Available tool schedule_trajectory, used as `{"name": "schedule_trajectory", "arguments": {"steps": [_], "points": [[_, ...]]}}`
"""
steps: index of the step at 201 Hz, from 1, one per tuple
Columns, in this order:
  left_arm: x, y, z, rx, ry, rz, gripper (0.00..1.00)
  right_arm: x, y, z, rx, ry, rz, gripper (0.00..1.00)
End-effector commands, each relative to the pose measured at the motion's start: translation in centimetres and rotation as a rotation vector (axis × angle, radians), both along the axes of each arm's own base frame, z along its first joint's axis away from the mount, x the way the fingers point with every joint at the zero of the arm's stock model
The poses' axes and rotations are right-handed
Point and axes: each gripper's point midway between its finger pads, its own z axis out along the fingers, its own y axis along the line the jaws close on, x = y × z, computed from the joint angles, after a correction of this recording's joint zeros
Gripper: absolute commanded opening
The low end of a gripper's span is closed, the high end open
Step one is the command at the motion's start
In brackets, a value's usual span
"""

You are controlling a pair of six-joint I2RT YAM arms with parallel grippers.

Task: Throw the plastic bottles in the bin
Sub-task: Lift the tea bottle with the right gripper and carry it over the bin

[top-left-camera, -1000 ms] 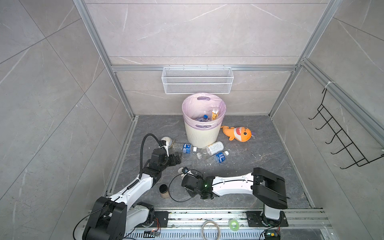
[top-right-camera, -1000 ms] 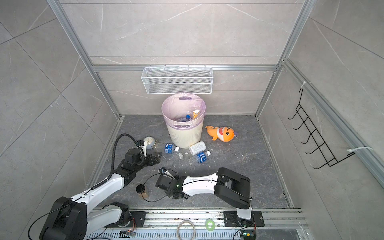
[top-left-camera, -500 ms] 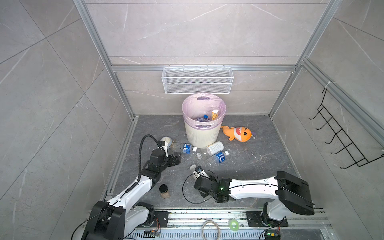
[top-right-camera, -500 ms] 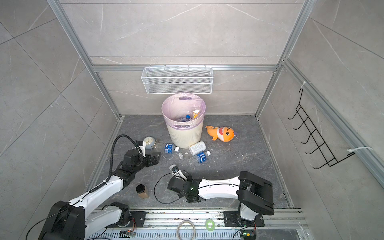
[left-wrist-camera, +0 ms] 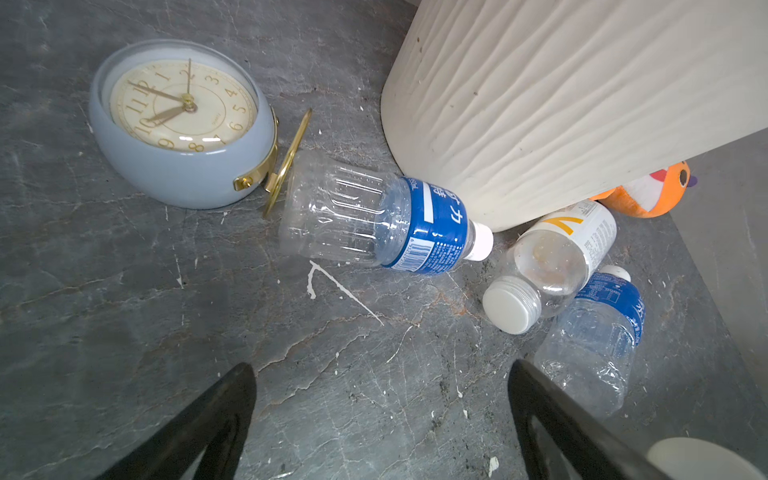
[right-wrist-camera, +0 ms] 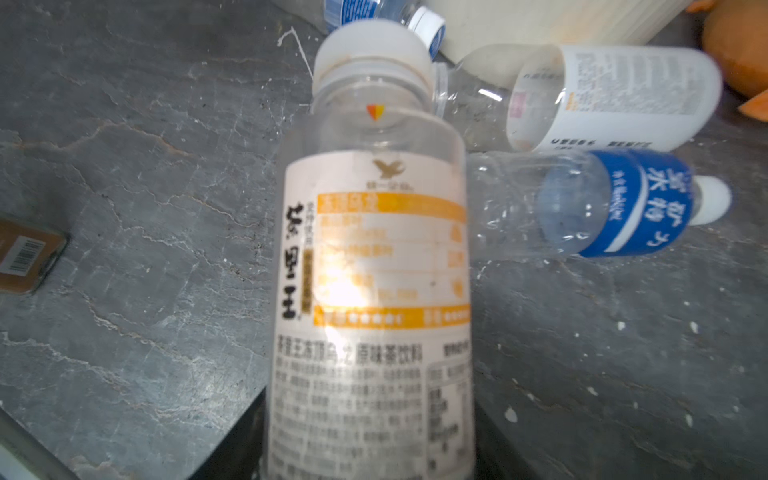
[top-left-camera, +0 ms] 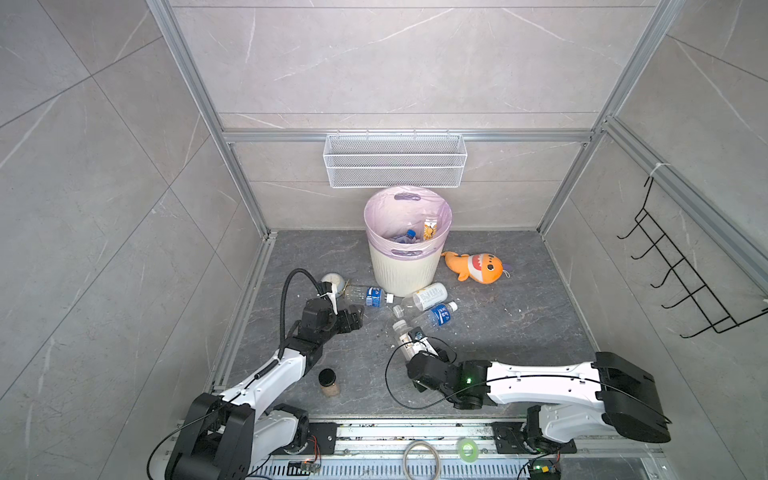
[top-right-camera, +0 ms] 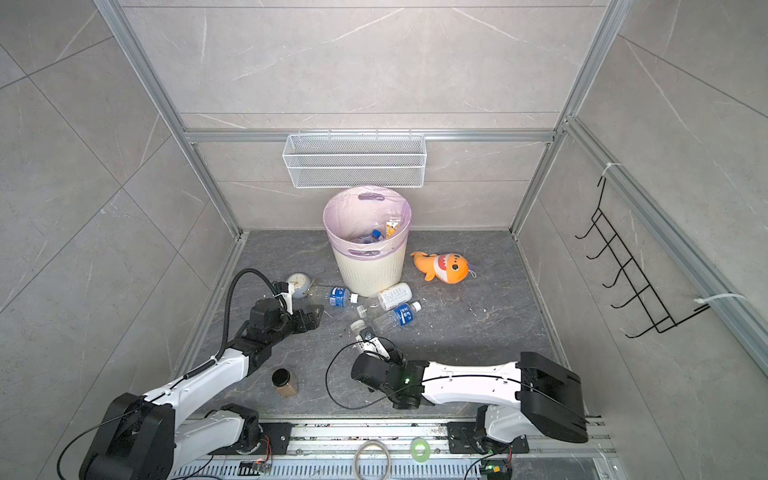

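The right end effector (top-left-camera: 409, 349) is clenched on a yellow-banded bottle (right-wrist-camera: 370, 249), a clear one with a white cap and a white label. Its fingers pinch the lower body, and the cap points toward the bin (top-left-camera: 405, 270). The left end effector (left-wrist-camera: 380, 368) is released, jaws wide apart over bare worktop (left-wrist-camera: 124, 311). It grasps nothing and sits just short of the clock-side bottle (left-wrist-camera: 374, 220).

That bottle lies on its side with its blue label and white cap toward the bin's foot. Its base is right against the gold stand of the pale-blue clock (left-wrist-camera: 178, 124). 2 more plastic bottles lie on the worktop in front of the bin. The white-label bottle (top-left-camera: 424, 297) is close against the bin's foot, and the blue-label bottle (top-left-camera: 436, 316) is just beside it, nearer the arms.

In both top views a blue-capped bottle (top-left-camera: 409, 235) and a yellow packet (top-left-camera: 430, 229) show inside the bin's pink liner (top-left-camera: 386, 216). An orange plush shark (top-left-camera: 473, 268) lies to the right of the bin. A black-lidded jar (top-left-camera: 328, 382) stands upright near the left arm. A white wire basket (top-left-camera: 395, 160) hangs on the back wall above the bin
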Motion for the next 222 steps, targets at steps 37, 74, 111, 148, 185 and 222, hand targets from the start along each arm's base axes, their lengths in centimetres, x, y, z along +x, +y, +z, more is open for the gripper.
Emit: {"name": "schedule_trajectory", "arguments": {"steps": [37, 74, 111, 148, 185, 222], "points": [[1.0, -1.6, 1.5, -0.057, -0.032, -0.068, 0.97, 0.7, -2.6, 4.0, 0.075, -0.12, -0.089, 0.46], [0.9, -2.2, 1.6, -0.074, -0.039, -0.101, 0.97, 0.7, -3.2, 6.5, 0.13, -0.178, -0.107, 0.46], [0.9, -2.9, 1.8, -0.096, -0.045, -0.136, 0.97, 0.9, -4.0, 9.4, 0.17, -0.225, -0.128, 0.46], [0.8, -3.3, 1.8, -0.111, -0.048, -0.158, 0.97, 1.3, -4.2, 13.5, 0.219, -0.278, -0.139, 0.46], [0.9, -3.5, 1.6, -0.115, -0.041, -0.166, 0.97, 2.0, -3.9, 19.4, 0.282, -0.357, -0.15, 0.46], [1.0, -3.8, 1.3, -0.126, -0.032, -0.178, 0.97, 5.7, -2.9, 26.2, 0.337, -0.357, -0.174, 0.46]]}}
